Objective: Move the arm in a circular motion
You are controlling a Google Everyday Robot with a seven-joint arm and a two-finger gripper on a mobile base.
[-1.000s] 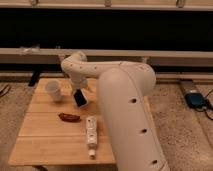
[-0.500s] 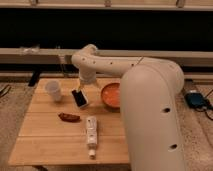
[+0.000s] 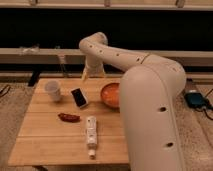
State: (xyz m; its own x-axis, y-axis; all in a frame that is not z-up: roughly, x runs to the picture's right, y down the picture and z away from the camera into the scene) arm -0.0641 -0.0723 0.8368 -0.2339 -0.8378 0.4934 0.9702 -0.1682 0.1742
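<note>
My cream-white jointed arm fills the near right, thick and dotted with small dark holes, then arches left over the light wooden surface. On it lie 1 white tube-shaped bottle, its print too small to read, 1 dark red oblong thing, 1 dark-screened phone, 1 orange bowl and 1 small white cup. My gripper hangs at the far edge, beyond the phone; whether it is open or closed I cannot tell.
</note>
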